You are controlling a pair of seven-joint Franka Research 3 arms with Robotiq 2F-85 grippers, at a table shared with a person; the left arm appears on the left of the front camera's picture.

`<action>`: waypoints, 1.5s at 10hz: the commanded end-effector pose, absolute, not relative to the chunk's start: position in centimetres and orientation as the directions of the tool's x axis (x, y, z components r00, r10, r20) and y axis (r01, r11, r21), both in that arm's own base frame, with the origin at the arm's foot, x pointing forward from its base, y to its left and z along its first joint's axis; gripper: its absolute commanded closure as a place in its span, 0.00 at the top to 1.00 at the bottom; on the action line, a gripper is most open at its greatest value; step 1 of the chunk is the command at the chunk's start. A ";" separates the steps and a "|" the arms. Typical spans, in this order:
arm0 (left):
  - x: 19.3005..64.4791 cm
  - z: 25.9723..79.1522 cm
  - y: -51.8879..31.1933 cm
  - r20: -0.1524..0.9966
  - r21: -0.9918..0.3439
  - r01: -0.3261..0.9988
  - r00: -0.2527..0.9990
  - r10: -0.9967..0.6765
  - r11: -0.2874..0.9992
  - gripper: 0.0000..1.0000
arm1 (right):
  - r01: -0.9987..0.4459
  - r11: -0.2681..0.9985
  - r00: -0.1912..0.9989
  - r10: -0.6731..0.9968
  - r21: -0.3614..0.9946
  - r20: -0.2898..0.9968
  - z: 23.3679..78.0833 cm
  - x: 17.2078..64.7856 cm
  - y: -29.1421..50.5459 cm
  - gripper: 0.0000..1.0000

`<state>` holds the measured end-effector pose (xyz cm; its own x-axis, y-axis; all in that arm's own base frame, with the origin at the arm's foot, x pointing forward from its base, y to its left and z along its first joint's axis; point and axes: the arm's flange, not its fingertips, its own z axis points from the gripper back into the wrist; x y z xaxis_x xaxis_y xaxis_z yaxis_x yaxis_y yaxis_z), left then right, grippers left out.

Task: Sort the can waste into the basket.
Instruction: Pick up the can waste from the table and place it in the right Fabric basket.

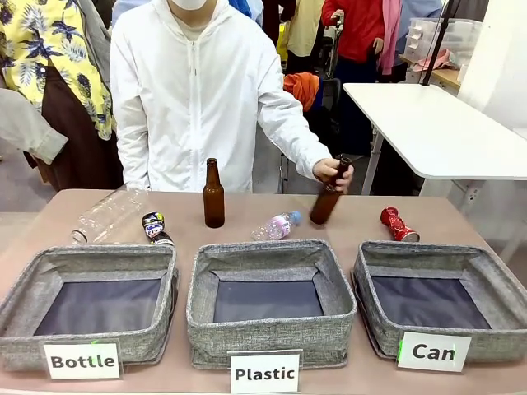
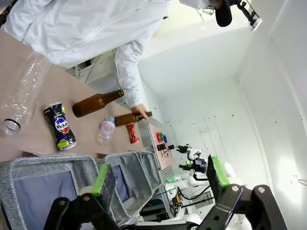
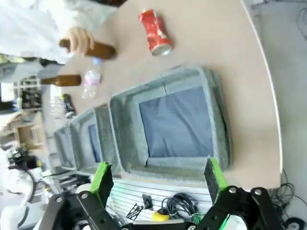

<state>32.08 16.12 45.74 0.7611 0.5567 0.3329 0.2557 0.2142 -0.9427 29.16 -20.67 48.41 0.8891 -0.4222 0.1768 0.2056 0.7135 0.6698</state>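
The crushed red can [image 1: 398,224] lies on the table just behind the grey basket [image 1: 369,284] with the "Can" sign [image 1: 434,351]; the same red can [image 3: 155,32] and basket [image 3: 220,127] show in the right wrist view. The black can [image 1: 155,228] lies behind the "Bottle" bin, and shows as the black can [image 2: 60,126] in the left wrist view. My left gripper [image 2: 160,178] is open, high above the bins. My right gripper [image 3: 158,175] is open, clear of the "Can" basket. Both hold nothing.
A person's hand [image 1: 333,172] holds a tilted brown bottle [image 1: 328,197]. A second brown bottle [image 1: 213,195] stands upright. A small plastic bottle [image 1: 276,226] and a large clear one [image 1: 107,216] lie on the table. The "Plastic" bin [image 1: 206,284] and "Bottle" bin [image 1: 25,284] sit left of the basket.
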 end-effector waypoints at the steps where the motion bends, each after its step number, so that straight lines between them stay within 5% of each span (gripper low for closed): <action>1: 31.9 45.7 16.2 0.351 -0.936 0.276 0.760 0.547 0.217 1.00 | 0.155 0.638 0.871 -0.448 0.754 0.200 46.6 25.8 -22.7 1.00; 3: 31.9 45.7 16.2 0.351 -0.936 0.276 0.760 0.547 0.217 1.00 | 0.202 0.607 0.834 -0.518 0.769 0.189 44.9 23.8 -24.0 1.00; 7: 31.9 45.7 16.2 0.351 -0.936 0.276 0.760 0.547 0.217 1.00 | 0.156 0.683 0.853 -0.457 0.713 0.252 46.3 27.4 -20.7 1.00; 11: 31.9 45.7 16.2 0.351 -0.936 0.276 0.760 0.547 0.217 1.00 | 0.134 0.878 0.919 -0.284 0.459 0.275 49.7 38.1 -10.8 1.00; 15: 31.9 45.7 16.2 0.351 -0.936 0.276 0.760 0.547 0.217 1.00 | 0.110 0.978 0.960 -0.151 0.177 0.236 47.4 48.8 -1.6 1.00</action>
<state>32.13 16.07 45.70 0.7624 0.5552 0.3324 0.2547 0.2146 -0.9429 46.31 -1.49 47.13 0.9564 -0.1452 0.2535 0.0772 0.9626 0.2598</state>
